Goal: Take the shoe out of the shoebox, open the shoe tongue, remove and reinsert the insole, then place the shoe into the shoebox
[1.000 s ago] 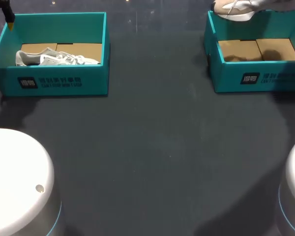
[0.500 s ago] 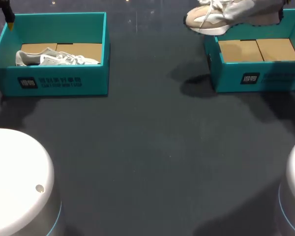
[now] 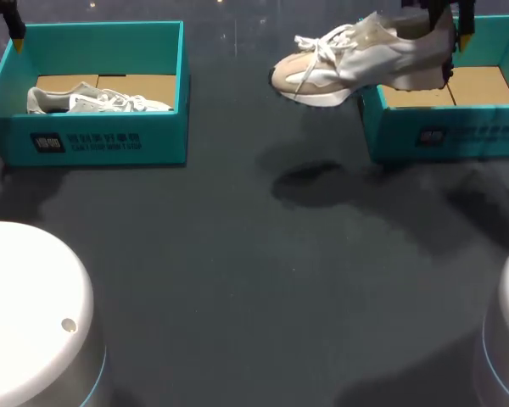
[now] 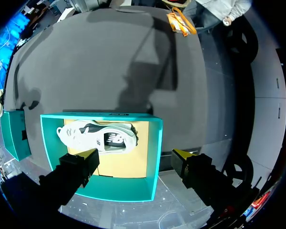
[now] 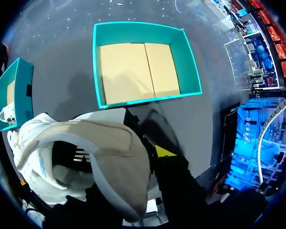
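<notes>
beige sneaker (image 3: 356,59) aloft

the right gripper (image 3: 448,34) clamped the beige sneaker's heel, holding it over the dark table (image 3: 254,280) beside the right shoebox (image 3: 441,136). far left, the left gripper (image 4: 134,157) hung with fingers apart over the left shoebox (image 3: 110,140), which held a white sneaker (image 3: 93,100).

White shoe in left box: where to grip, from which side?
Heel collar of the white shoe, from straight above. It sits upright deep in the left shoebox, so walls block side approaches; the collar rim looks thin enough to pinch.
</notes>
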